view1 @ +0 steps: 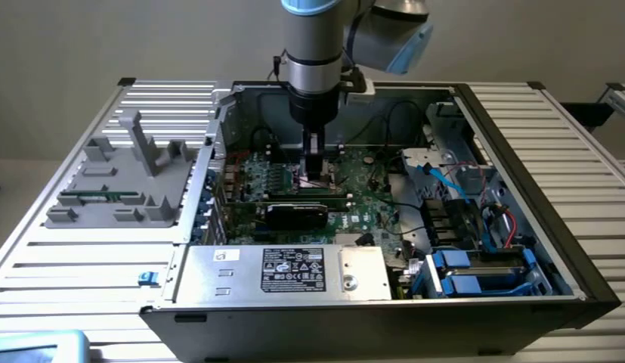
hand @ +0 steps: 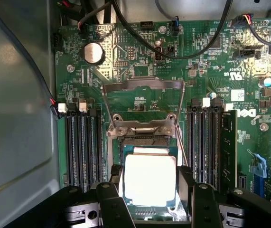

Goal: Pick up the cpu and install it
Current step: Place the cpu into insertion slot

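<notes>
Black gripper (hand: 150,194) jaws clamp the cpu (hand: 149,175) by its two side edges, I judge to keep it level just over the open socket (hand: 144,141) in the motherboard's (view1: 368,204) far half, retention frame (hand: 142,86) flipped back to clear it

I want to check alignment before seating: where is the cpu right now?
In the wrist view, the cpu is held between the gripper's fingers directly over the open socket, next to its raised load plate, with memory slots flanking it.
</notes>
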`<state>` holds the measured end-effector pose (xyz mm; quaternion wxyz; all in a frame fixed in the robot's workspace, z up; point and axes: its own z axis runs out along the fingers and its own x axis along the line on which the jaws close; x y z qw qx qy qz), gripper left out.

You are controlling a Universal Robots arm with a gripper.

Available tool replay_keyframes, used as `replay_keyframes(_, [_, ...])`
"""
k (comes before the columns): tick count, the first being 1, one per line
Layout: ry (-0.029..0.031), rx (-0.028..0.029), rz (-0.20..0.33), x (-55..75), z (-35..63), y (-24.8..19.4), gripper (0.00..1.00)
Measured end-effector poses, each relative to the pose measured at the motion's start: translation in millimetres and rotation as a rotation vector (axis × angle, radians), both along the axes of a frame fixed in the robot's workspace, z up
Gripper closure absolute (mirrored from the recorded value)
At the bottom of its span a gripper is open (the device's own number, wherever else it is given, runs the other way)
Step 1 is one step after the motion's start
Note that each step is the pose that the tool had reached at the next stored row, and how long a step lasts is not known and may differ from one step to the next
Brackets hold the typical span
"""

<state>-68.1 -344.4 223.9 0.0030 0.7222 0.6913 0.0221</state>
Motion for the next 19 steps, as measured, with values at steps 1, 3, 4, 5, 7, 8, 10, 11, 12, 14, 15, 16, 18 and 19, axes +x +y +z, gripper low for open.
replay_keyframes(1, [0.0001,0.0018,0.000,0.0,-0.6,0.0,0.45])
replay_keyframes(3, [0.0000,0.0053,0.000,0.0,-1.6,0.0,0.45])
replay_keyframes(4, [0.0001,0.0065,0.001,0.0,-2.0,0.0,0.45])
replay_keyframes(5, [-0.0001,0.0074,0.001,0.0,-2.5,0.0,0.45])
replay_keyframes(7, [-0.0001,0.0079,0.003,-0.1,-3.6,0.0,0.45])
replay_keyframes(8, [0.0000,0.0078,0.004,-0.1,-4.0,0.0,0.45])
replay_keyframes(10, [0.0001,0.0080,0.007,-0.2,-4.5,0.0,0.45])
replay_keyframes(11, [0.0001,0.0082,0.009,-0.2,-4.9,0.0,0.45])
replay_keyframes(12, [0.0001,0.0085,0.011,-0.2,-5.2,0.0,0.45])
replay_keyframes(14, [0.0001,0.0090,0.017,-0.2,-6.0,0.0,0.45])
replay_keyframes(15, [0.0000,0.0091,0.021,-0.2,-6.4,0.0,0.45])
replay_keyframes(16, [0.0001,0.0090,0.025,-0.2,-6.8,-0.1,0.45])
replay_keyframes(18, [0.0002,0.0091,0.035,-0.3,-7.5,-0.4,0.45])
replay_keyframes(19, [0.0000,0.0094,0.038,-0.3,-7.7,-0.5,0.45])
